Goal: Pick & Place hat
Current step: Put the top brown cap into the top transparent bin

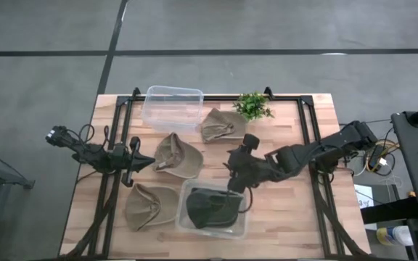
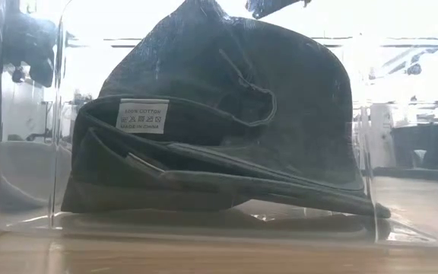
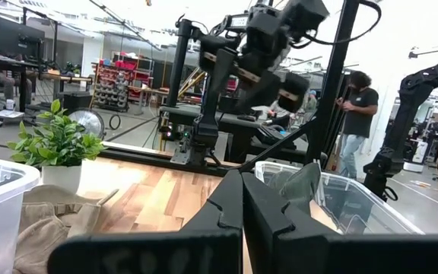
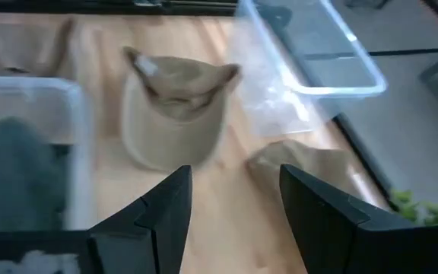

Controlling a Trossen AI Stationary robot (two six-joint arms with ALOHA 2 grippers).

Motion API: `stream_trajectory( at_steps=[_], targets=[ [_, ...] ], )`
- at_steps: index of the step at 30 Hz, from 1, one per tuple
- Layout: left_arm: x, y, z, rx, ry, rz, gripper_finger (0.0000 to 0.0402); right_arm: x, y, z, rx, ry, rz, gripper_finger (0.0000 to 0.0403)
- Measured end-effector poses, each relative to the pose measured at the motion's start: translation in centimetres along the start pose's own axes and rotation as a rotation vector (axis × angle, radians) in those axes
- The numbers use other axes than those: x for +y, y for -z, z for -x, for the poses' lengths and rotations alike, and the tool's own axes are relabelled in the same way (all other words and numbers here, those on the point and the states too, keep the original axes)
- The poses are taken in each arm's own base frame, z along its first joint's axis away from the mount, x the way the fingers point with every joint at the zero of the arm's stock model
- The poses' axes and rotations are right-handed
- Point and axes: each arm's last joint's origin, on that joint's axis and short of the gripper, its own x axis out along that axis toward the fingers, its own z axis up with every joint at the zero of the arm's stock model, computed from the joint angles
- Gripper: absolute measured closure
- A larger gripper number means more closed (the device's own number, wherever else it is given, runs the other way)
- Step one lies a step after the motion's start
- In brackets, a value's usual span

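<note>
Inside the clear plastic bin [image 1: 182, 219], a dark green cotton hat [image 1: 212, 209] is lying; right gripper [image 1: 236, 184] is hovering above it, released, three tan hats [image 1: 175, 154] lying beside; left gripper [image 1: 147, 162] is clenched.

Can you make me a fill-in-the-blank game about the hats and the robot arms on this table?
1. The dark hat lies inside a clear plastic ____.
2. Outside the bins, the table holds ____ tan hats.
3. The right gripper has its fingers ____.
4. The small green ____ stands at the table's far edge, near the empty bin.

Missing words: bin; three; open; plant
</note>
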Motion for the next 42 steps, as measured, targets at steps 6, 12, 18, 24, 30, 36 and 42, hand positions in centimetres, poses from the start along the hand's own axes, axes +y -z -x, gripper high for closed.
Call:
stream_trajectory(
  at_steps=[6,12,18,24,30,36,42],
  targets=[
    [0.0,0.0,0.0,0.0,0.0,0.0,0.0401,-2.7,-0.7,-1.9,0.026,0.078,0.058,0.0209],
    [0.0,0.0,0.0,0.0,0.0,0.0,0.0401,-5.3,-1.2,-3.5,0.059,0.122,0.074,0.021],
    [0.0,0.0,0.0,0.0,0.0,0.0,0.0401,-7.8,-1.6,-5.2,0.093,0.03,0.064,0.0217],
    [0.0,0.0,0.0,0.0,0.0,0.0,0.0401,-10.5,-1.6,-6.6,0.125,-0.049,0.039,0.0225],
    [0.0,0.0,0.0,0.0,0.0,0.0,0.0401,-13.4,-1.8,-7.8,0.115,-0.129,-0.018,0.0229],
    [0.0,0.0,0.0,0.0,-0.001,0.0,0.0401,-15.4,-0.5,-9.0,0.161,-0.178,-0.05,0.023],
    [0.0,0.0,0.0,0.0,0.0,0.0,0.0401,-16.3,1.9,-10.3,0.244,-0.175,0.031,0.023]
  ],
)
